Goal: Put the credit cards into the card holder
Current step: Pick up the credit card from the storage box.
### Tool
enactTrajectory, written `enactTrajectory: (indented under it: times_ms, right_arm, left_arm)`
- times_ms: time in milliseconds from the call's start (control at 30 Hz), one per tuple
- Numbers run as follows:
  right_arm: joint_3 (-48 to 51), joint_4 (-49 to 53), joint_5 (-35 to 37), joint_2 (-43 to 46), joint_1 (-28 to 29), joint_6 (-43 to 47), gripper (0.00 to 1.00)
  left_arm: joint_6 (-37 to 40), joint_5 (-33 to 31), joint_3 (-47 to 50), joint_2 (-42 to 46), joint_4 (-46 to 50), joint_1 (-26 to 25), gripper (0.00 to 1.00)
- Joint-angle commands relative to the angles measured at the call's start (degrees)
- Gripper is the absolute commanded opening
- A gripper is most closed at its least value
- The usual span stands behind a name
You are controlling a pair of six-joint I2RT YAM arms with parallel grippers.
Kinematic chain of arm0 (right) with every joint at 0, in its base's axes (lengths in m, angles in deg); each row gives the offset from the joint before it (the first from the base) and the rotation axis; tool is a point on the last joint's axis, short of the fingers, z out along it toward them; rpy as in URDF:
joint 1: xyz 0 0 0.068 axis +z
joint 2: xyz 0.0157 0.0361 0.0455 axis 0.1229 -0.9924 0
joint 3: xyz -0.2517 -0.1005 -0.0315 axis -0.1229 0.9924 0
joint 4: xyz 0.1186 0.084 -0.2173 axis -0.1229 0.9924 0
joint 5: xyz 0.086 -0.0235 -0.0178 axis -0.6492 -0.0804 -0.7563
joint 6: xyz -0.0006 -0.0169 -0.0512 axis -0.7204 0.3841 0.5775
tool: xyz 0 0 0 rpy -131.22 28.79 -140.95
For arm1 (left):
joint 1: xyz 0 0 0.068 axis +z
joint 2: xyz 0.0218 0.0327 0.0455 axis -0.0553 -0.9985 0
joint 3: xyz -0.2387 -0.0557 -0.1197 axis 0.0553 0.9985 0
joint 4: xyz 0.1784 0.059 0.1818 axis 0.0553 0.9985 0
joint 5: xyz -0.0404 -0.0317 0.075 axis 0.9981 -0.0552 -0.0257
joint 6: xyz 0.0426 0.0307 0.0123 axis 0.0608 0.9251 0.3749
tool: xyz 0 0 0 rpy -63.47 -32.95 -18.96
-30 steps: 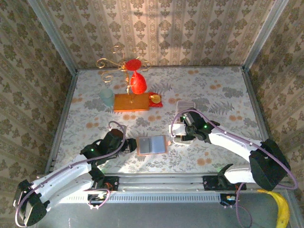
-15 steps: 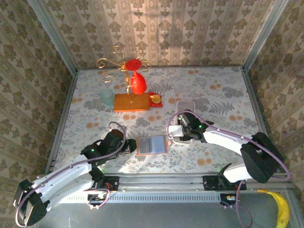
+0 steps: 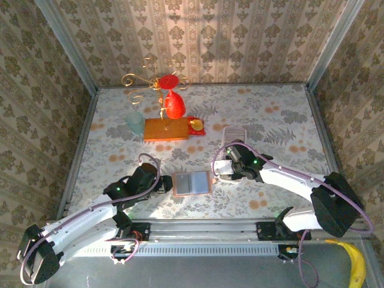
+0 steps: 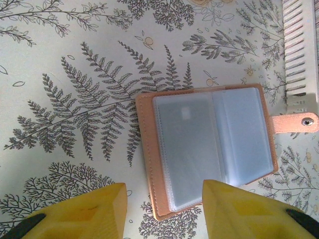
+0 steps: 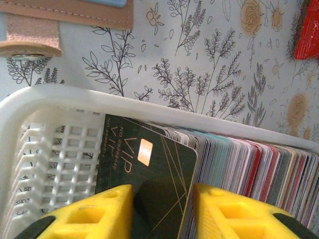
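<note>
Thin credit cards point(image 5: 239, 164) fill a white lattice tray point(image 5: 99, 97) beside leather card holder point(image 4: 199, 149).

I find bright, even light throughout, with a warm patch on the patterned back wall point(image 3: 198, 36). Overhead view slightly soft; wrist views sharp.

The card holder point(image 3: 191, 183) lies left of tray point(image 3: 234, 132) — credit cards point(image 5: 239, 159) inside.

Tray wall point(image 5: 149, 107) stands between cards point(image 5: 259, 164) and card holder point(image 5: 75, 10).
</note>
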Motion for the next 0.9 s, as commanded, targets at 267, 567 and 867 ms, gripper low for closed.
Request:
enactTrajectory:
  times_ms: [267, 567, 867]
  right_arm:
    - [0.2, 2.5, 2.4, 3.7, 1.4, -0.1, 0.22]
    - [-0.6, 8.0, 1.2, 10.4, 2.7, -4.3, 0.11]
    - [-6.0, 16.6, -10.7, 17.8, 6.7, -35.1, 0.0]
  left_arm:
    - [-1.0, 1.0, 0.6, -0.2, -0.6, 0.2, 0.42]
    - [-1.1, 1.2, 0.6, -0.6, -1.0, 0.2, 0.41]
    - [-0.6, 2.4, 0.2, -2.2, -2.0, 0.2, 0.45]
